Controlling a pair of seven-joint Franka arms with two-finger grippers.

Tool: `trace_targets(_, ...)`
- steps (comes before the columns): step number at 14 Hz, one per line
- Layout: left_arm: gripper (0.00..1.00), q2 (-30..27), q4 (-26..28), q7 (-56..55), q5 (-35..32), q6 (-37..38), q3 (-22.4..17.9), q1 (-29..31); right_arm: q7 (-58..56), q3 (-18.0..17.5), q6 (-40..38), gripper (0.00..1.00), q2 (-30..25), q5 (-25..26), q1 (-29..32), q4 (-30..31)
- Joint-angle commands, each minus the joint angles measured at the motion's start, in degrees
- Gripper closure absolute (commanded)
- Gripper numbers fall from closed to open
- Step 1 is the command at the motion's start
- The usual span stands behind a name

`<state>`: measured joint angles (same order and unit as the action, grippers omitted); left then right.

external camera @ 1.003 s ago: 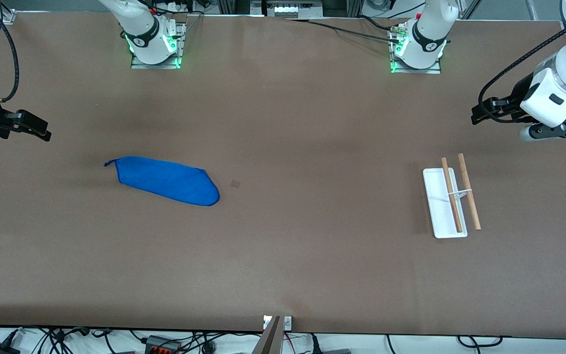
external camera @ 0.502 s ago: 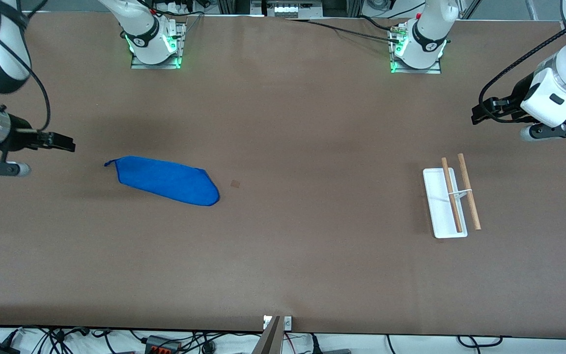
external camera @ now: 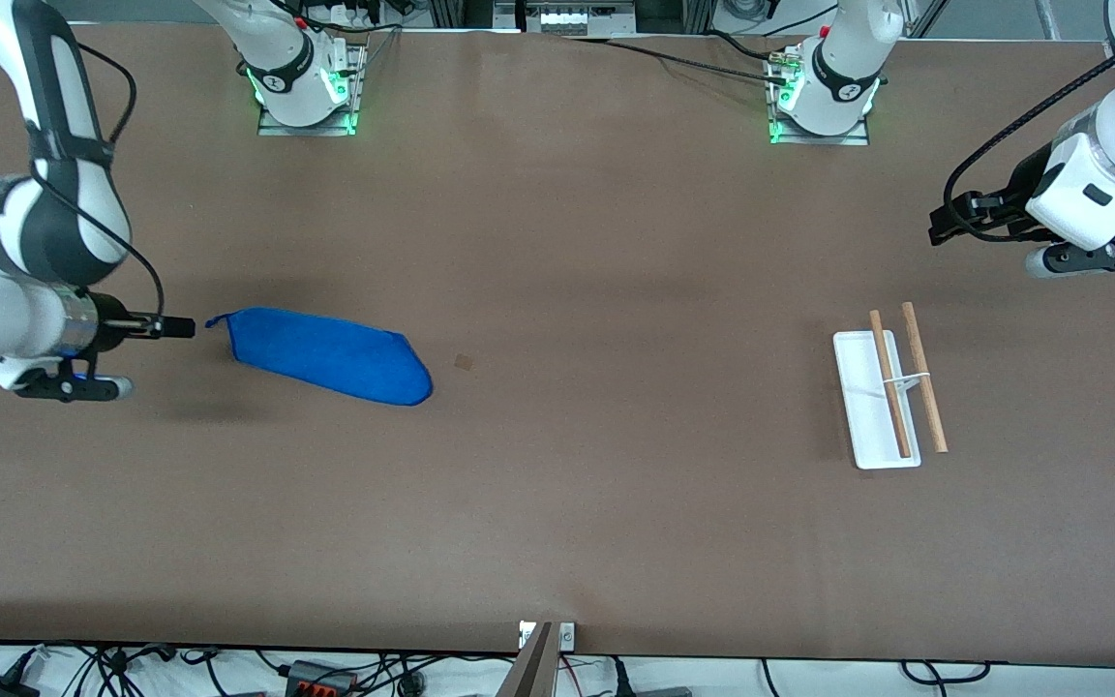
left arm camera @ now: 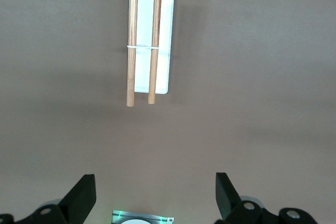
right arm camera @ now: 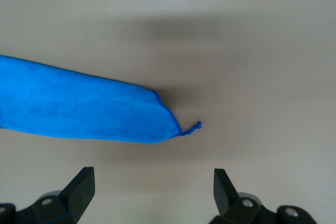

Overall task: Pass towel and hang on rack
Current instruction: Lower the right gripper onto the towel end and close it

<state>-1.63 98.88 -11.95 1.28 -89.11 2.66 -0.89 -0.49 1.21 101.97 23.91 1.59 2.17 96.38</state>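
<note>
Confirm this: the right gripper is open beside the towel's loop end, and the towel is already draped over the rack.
Not draped. The front view shows the towel flat on the table, apart from the rack, whose rods are bare. The rest holds: the right gripper is open beside the loop end.

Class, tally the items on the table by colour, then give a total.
Royal-blue soft cloth towel: 1
White-based rack with two light-brown wooden rods: 1
Total: 2
</note>
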Motion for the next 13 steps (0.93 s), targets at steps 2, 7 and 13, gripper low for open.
trace_targets(2, 0.0, 1.1, -2.1, 1.3, 0.6, 1.2, -0.2, -0.2, -5.7, -0.6, 3.1, 0.0, 6.5, 0.4, -0.2, -0.8)
trace_targets(7, 0.0, 1.1, -2.1, 1.3, 0.7, 1.2, -0.2, -0.2, -27.1, -0.6, 5.0, 0.0, 13.3, -2.5, -0.1, -2.7)
trace_targets(13, 0.0, 1.1, -2.1, 1.3, 0.7, 1.2, -0.2, -0.1, -29.0, -0.6, 5.3, 0.07, 16.9, -3.1, -0.1, -4.0)
